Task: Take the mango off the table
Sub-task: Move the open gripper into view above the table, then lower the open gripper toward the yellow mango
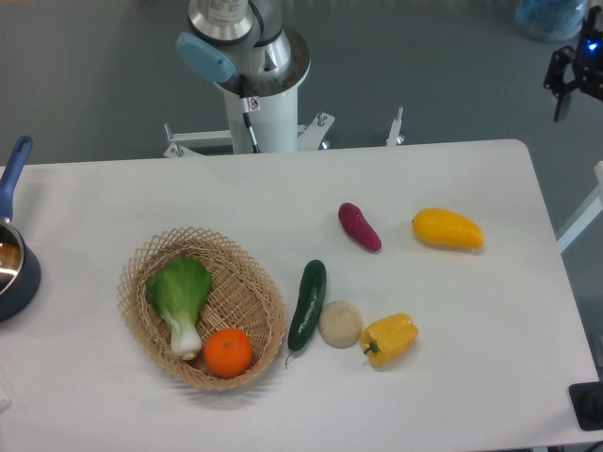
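Rightward, mango (448, 229) on white table (283, 198), unlabelled

I count one mango (448, 229), one sweet potato (360, 227), one cucumber (307, 303), one pepper (389, 338), one orange (229, 353), one bok choy (180, 300), one basket (259, 292), one pot (13, 254), and one pale round item (340, 324), possibly a potato.

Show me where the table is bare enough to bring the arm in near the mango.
Bare table lies right of and below the mango, and behind it toward the far edge. Crowded: the cucumber, pale round vegetable and bell pepper cluster beside the basket.
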Controlling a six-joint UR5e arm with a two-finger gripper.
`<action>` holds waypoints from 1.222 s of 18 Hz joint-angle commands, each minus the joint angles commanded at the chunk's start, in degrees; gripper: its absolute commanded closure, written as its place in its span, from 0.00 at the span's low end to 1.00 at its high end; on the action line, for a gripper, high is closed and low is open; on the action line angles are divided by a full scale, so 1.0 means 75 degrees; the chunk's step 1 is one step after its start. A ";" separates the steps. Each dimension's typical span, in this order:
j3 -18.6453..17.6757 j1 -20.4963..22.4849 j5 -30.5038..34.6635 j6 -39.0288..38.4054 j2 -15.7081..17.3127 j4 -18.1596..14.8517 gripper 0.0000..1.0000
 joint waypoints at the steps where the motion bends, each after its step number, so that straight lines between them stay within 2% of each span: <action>1: -0.0012 0.0000 0.0011 0.0012 0.0012 0.0023 0.00; 5: -0.0070 -0.0023 0.0035 -0.0012 0.0058 0.0059 0.00; 13: -0.0702 0.0000 0.0012 -0.0175 0.0210 0.0339 0.00; 14: -0.0854 -0.0023 0.0012 -0.0280 0.0281 0.0491 0.00; 17: -0.1556 -0.0058 0.0000 -0.0784 0.0410 0.1380 0.00; 22: -0.2401 -0.0187 0.0012 -0.0879 0.0433 0.1570 0.00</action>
